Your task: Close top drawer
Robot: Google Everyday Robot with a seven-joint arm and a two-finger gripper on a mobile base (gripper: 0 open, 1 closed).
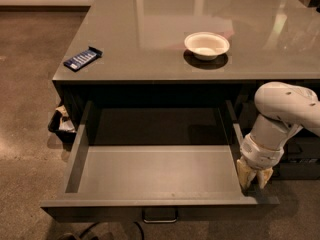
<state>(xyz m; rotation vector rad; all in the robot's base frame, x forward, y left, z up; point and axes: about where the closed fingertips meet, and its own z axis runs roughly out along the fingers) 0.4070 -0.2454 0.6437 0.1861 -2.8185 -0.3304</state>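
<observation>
**Drawer fully out, gripper at its right front corner**

Camera view: the top drawer (pixel 155 176) stands pulled far out from under the grey counter (pixel 150 34), its lighter inside bare and its metal pull (pixel 160 215) at the centre of the front, at the bottom of the picture. The gripper (pixel 254 185) hangs pointing down at the drawer's right front corner, just outside the right side wall and behind the end of the front panel. Its two tan fingers (pixel 244 175) are a little apart, with nothing seen between them.

The closing push looks not yet begun. The next move probably calls for getting in front of the tall panel and pressing it squarely towards the counter. On the counter sit a white bowl (pixel 206 45) and a blue packet (pixel 82 58), well clear.
</observation>
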